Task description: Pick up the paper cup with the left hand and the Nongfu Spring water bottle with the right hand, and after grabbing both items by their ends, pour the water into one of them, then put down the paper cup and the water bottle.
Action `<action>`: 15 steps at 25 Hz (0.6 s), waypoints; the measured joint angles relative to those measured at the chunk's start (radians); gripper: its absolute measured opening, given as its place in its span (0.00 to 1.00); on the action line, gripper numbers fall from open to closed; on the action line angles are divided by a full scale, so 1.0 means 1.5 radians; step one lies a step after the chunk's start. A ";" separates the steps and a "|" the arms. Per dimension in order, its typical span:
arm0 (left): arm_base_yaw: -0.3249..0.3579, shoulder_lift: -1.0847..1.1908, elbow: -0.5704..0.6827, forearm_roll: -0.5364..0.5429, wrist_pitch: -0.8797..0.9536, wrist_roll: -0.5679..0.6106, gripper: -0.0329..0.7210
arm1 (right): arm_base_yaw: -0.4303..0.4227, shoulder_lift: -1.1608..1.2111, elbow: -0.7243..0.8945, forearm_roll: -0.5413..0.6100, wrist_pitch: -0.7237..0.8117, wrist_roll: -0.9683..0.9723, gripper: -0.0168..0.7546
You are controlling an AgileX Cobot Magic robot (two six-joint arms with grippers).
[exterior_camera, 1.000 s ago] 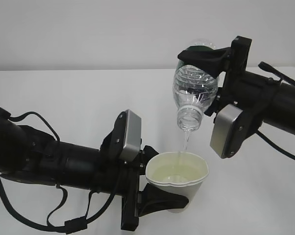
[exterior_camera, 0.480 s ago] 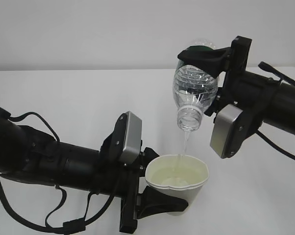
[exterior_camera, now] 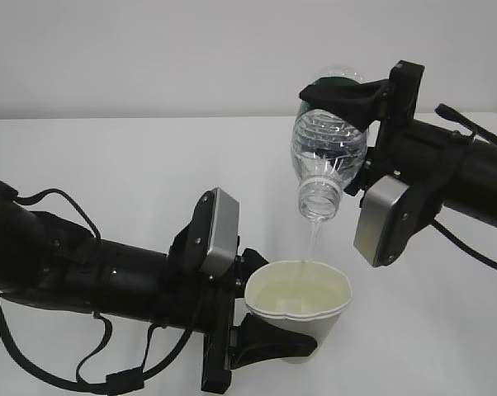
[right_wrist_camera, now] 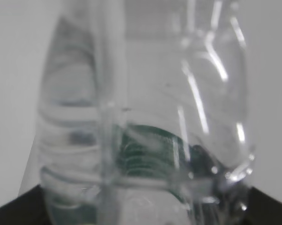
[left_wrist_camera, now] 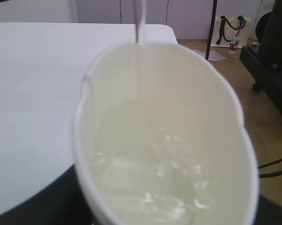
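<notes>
Nongfu Spring water bottle (exterior_camera: 328, 147) upended in right hand's (exterior_camera: 341, 97) clamp, water (exterior_camera: 312, 240) streaming into paper cup (exterior_camera: 299, 307); left hand (exterior_camera: 261, 330) clasping cup

Your left hand (exterior_camera: 269, 330) has carried the paper cup (exterior_camera: 299, 307) slightly lower. The cup's water (exterior_camera: 296, 290) level looks perhaps slightly higher, though that's hard to judge.

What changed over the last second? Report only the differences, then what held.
Almost nothing moved: the paper cup in the left end effector sank slightly between the first earlier picture and the next. The Nongfu Spring water bottle stays inverted in the right end effector, and the water keeps streaming into the cup.
</notes>
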 joint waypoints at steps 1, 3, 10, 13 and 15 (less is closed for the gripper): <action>0.000 0.000 0.000 0.000 0.000 0.000 0.60 | 0.000 0.000 0.000 0.000 0.000 -0.001 0.62; 0.000 0.000 0.000 0.000 0.000 0.000 0.60 | 0.000 0.000 0.000 0.000 0.000 -0.004 0.62; 0.000 0.000 0.000 0.000 0.000 0.000 0.60 | 0.000 0.000 0.000 0.000 0.000 -0.008 0.62; 0.000 0.000 0.000 0.000 -0.001 0.000 0.60 | 0.000 0.000 0.000 0.000 0.000 -0.008 0.62; 0.000 0.000 0.000 0.000 -0.003 0.000 0.60 | 0.000 0.000 0.000 0.000 0.000 -0.009 0.62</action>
